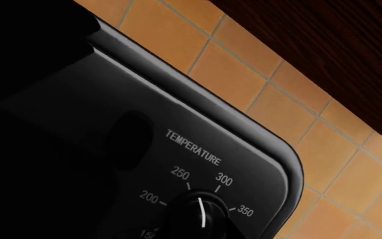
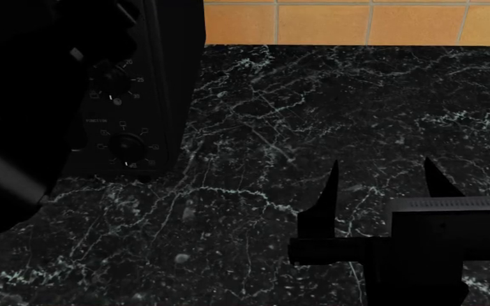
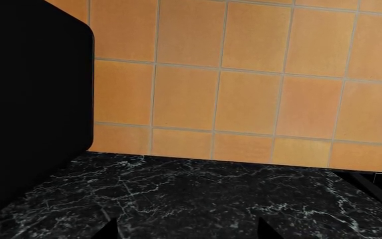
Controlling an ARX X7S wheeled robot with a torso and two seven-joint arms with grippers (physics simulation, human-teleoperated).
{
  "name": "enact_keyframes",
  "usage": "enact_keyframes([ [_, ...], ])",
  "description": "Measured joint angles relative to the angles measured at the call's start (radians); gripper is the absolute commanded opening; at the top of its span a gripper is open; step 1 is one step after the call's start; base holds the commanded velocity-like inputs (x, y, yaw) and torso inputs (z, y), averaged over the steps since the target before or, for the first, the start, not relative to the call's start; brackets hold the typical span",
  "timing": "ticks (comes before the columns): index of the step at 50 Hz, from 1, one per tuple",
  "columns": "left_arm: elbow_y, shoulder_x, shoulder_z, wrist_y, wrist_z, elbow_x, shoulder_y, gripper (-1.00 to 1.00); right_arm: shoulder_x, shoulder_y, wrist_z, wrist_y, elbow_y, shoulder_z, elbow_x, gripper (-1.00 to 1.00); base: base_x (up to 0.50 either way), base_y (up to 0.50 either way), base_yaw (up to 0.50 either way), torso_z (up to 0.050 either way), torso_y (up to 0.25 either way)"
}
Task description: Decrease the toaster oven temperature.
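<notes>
My left arm is the one for this job. From the head camera the toaster oven (image 2: 155, 76) stands at about ten o'clock on the black marble worktop (image 2: 270, 127), backed against the orange wall tiles (image 2: 330, 24), and the dark bulk of my left arm covers most of its front. Its column of knobs runs vertically down the panel's right edge.

On the left wrist camera the temperature knob (image 1: 201, 214) fills the near field, so the left gripper must be close to it and facing the panel. The knob's white pointer sits between the 250 and 300 marks. I can't see the left fingers anywhere, so I cannot tell whether that gripper is spread or closed.

The right gripper (image 2: 379, 182) hangs over bare worktop at about four o'clock, well apart from the oven, fingers spread wide and holding nothing.

I judge the coming move as closing on the knob and rolling it counter-clockwise, towards 250 and 200.
</notes>
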Motion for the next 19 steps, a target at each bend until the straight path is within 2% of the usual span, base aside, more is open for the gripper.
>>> enact_keyframes([
  [19,-0.024,0.000,0.004,0.098,-0.078,-0.124,-0.002,-1.00,0.002,-0.006,0.004,-0.022,0.016,-0.006,0.006,1.00,0.01,0.00,0.01,0.000,0.000],
])
